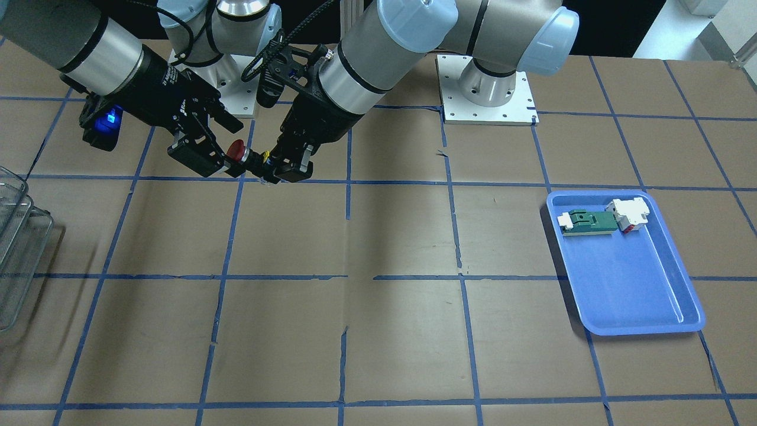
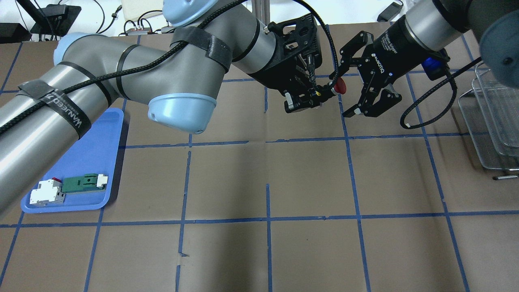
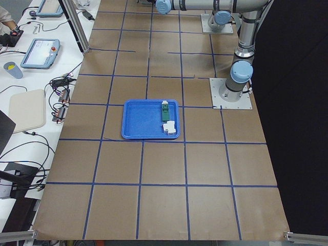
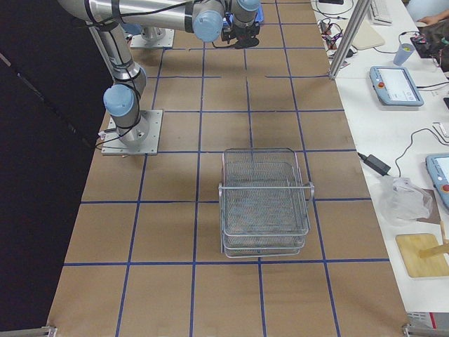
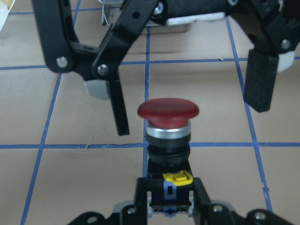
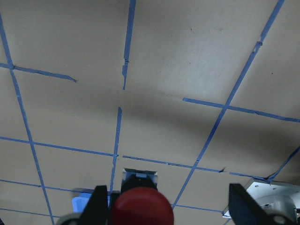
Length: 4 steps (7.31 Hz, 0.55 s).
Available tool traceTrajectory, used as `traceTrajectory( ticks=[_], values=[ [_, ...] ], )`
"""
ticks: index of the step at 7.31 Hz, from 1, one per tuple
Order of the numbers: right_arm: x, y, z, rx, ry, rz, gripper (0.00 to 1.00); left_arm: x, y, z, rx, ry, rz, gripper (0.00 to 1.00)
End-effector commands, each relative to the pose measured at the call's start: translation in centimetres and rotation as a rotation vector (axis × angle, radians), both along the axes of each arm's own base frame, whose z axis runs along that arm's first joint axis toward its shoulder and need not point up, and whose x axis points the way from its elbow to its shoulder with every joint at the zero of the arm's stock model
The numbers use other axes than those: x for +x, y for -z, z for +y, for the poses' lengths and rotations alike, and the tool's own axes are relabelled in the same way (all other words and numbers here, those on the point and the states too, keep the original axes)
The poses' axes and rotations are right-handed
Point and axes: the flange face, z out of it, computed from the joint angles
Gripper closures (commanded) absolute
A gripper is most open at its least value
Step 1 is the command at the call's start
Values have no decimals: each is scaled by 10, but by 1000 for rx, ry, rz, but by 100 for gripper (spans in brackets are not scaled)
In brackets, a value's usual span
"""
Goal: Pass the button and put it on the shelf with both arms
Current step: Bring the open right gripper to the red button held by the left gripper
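Left wrist-mounted view gives the key relation: the button (image 5: pixel 168 123) juts straight out from the left jaws. Its long axis runs away from them, red cap leading, toward the right jaws facing it. The left jaws are clenched on the base of the black body, below a yellow tab, so the cap and collar are free. The right jaws are spread wide and hold nothing. Their fingers (image 5: pixel 119 110) flank the cap with a gap on each side; the cap sits nearer one finger and touches neither. Overhead, the meeting point hangs above the counter (image 2: pixel 259 182), in the robot's right half, with the left arm (image 2: pixel 134 77) reaching across toward the right arm (image 2: pixel 421 24). The shelf (image 2: pixel 492 134) stands well apart at the counter's right end, so the right arm is far nearer to it. This looks like the hand-over, not yet made. The right jaws probably need to centre on the cap, ease a little further along the axis, and close before the left jaws let go. An off-centre pinch on the rounded cap could tilt or squirt the button loose.
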Motion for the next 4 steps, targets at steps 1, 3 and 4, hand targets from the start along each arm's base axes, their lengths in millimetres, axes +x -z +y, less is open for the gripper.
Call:
traceTrajectory(
  ticks=[1,3,4],
  values=[
    [0,-2,1,-4,0,0,27,0,0,0,1,0,0,100],
    [0,-4,1,-13,-4,-2,46,0,-1,1,-2,0,1,100],
    [2,-4,0,-17,-9,-21,60,0,0,0,-2,0,-1,100]
  ],
)
